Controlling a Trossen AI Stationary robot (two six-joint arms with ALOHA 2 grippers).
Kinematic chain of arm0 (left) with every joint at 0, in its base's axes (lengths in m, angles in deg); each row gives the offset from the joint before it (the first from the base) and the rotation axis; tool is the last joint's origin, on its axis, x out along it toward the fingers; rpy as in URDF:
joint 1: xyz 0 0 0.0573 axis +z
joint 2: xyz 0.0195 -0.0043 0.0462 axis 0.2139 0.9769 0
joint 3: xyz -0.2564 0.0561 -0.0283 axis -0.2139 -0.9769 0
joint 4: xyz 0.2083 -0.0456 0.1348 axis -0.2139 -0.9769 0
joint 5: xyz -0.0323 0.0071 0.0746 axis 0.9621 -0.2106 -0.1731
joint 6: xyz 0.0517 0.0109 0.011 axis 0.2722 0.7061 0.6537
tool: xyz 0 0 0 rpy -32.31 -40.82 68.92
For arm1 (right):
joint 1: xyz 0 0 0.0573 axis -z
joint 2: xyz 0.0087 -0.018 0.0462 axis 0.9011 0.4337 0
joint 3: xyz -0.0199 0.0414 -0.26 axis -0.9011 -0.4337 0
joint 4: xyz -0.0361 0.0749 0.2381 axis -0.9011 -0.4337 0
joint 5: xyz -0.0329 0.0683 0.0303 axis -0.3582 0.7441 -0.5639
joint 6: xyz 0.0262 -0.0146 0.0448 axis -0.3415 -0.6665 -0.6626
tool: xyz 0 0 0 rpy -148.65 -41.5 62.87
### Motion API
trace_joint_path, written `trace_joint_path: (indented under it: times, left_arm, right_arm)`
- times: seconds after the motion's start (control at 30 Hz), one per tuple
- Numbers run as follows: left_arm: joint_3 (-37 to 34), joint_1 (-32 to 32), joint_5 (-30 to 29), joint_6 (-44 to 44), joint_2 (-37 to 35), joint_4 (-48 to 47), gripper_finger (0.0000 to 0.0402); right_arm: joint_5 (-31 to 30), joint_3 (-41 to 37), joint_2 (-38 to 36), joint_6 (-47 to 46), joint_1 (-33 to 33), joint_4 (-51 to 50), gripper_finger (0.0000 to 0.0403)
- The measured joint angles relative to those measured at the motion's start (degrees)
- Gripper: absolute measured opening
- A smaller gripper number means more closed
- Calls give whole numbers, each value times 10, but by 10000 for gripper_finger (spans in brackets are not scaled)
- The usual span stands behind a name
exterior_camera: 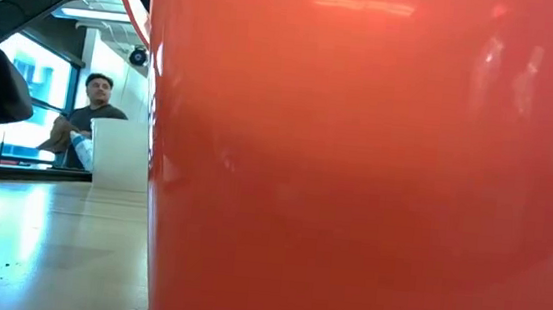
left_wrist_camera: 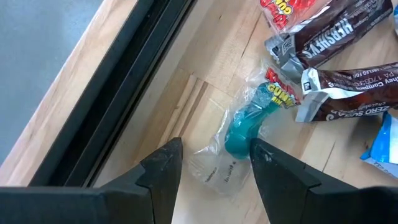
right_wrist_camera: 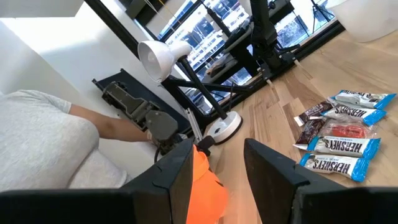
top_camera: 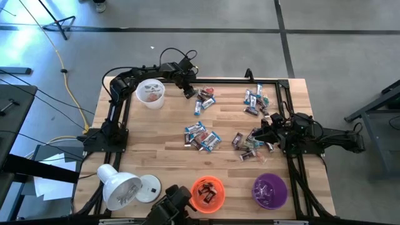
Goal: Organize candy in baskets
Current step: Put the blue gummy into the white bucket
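My left gripper (top_camera: 188, 92) (left_wrist_camera: 216, 154) is open near the table's far edge, just right of the white basket (top_camera: 150, 92). It points steeply down. Its fingers stand on either side of a clear-wrapped teal gummy candy (left_wrist_camera: 244, 127) lying flat on the wood; no touch shows. Brown candy bars (left_wrist_camera: 336, 37) lie just beyond it. More candy lies in loose groups mid-table (top_camera: 201, 136) and at the far right (top_camera: 255, 100). The orange basket (top_camera: 207, 192) and the purple basket (top_camera: 269, 189) stand at the near edge. My right gripper (top_camera: 272, 130) (right_wrist_camera: 217, 165) waits open and level at the right.
A white dome lamp (top_camera: 119, 187) lies at the near left corner. A black frame rail (left_wrist_camera: 118, 81) runs along the far edge beside my left gripper. The orange basket's wall (exterior_camera: 378, 144) fills the low view. A person's sleeve (right_wrist_camera: 43, 137) shows beyond the table.
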Motion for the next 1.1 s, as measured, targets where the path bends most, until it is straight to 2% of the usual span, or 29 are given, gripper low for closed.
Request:
trace_joint_path:
  times: [0.1, 0.2, 0.43, 0.5, 0.77, 1.1]
  left_arm:
    - [0, 0, 0, 0, 0, -1, 171]
    - [0, 0, -5, -1, 1, -4, 147]
    - [0, 0, -16, -11, 2, -5, 31]
    - [0, 0, -16, -33, 1, -6, 10]
    - [3, -1, -13, -108, -5, -43, 4]
    - [19, -2, -14, -115, -61, -122, 1]
  right_arm:
    - [0, 0, 0, 0, 0, 0, 138]
    - [0, 0, 0, 0, 0, 0, 138]
    - [0, 0, 0, 0, 0, 0, 138]
    - [0, 0, 0, 0, 0, 0, 138]
    - [0, 0, 0, 0, 0, 0, 138]
    - [0, 0, 0, 0, 0, 0, 138]
